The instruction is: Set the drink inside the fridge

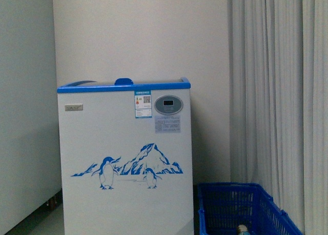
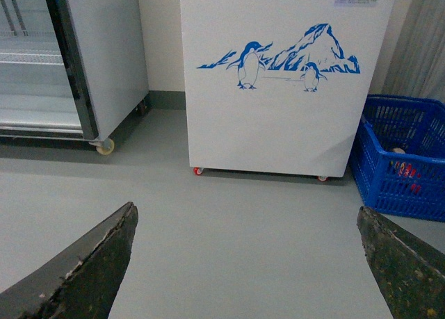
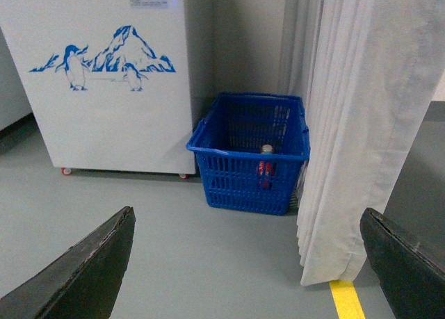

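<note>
The fridge (image 1: 125,158) is a white chest freezer with a blue top rim, a penguin-and-mountain decal and a grey oval panel; it stands ahead, lids shut. It also shows in the left wrist view as fridge (image 2: 278,83) and in the right wrist view as fridge (image 3: 104,76). A drink (image 3: 265,167) with a red label and pale cap stands inside the blue crate (image 3: 229,169); its cap shows as drink (image 1: 242,228). My left gripper (image 2: 247,263) is open above bare floor. My right gripper (image 3: 247,263) is open too, well short of the crate.
The blue crate (image 1: 241,209) sits on the floor right of the fridge. A pale curtain (image 3: 361,124) hangs beside it, over a yellow floor line (image 3: 345,299). A tall cabinet (image 2: 69,62) on casters stands left of the fridge.
</note>
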### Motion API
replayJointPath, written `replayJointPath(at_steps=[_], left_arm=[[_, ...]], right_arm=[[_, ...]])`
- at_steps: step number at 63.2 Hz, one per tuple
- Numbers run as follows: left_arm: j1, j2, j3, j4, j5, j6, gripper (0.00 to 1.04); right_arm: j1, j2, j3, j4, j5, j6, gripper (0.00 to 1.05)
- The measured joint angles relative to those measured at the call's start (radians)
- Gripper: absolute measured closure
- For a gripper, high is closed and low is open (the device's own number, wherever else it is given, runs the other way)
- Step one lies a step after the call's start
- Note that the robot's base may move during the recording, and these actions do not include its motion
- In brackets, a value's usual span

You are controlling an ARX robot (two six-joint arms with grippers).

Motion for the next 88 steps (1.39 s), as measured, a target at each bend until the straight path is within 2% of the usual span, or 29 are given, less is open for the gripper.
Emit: replayJointPath(at_steps=[88], left_arm=[[0.0,0.0,0.0,0.0,0.0,0.0,0.08]], right_arm=[[0.0,0.0,0.0,0.0,0.0,0.0,0.08]])
